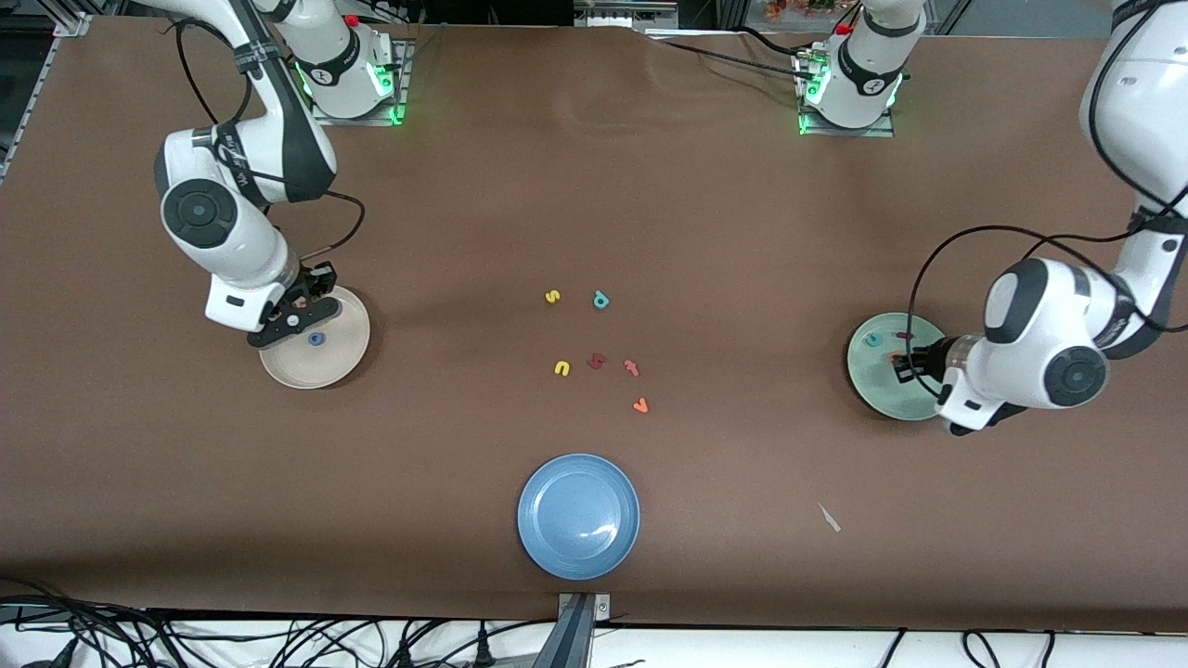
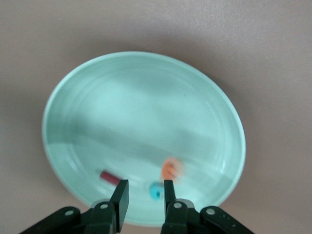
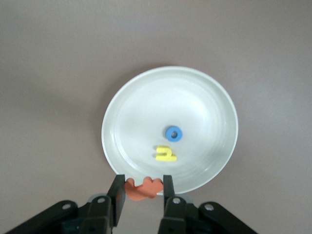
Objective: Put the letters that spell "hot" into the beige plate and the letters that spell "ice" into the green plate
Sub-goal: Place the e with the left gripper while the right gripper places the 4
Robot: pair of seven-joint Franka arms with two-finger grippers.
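Two grippers I see over plates: right gripper [image 3: 140, 189] pinches the orange t [image 3: 142, 188] above the beige plate [image 3: 204, 97]; left gripper [image 2: 145, 191], narrowly parted, empty, over the green plate [image 2: 141, 92]. No readable writing.

Looks like a robotics lab setup, not anyone's home. Two white Franka arms [image 1: 232, 204] [image 1: 1067, 353] are bolted on metal base plates [image 1: 357, 111] with green status lights, over a table [image 1: 705, 232] covered in brown sheeting, with aluminium framing and a mess of cables [image 1: 278, 640] along the edge.
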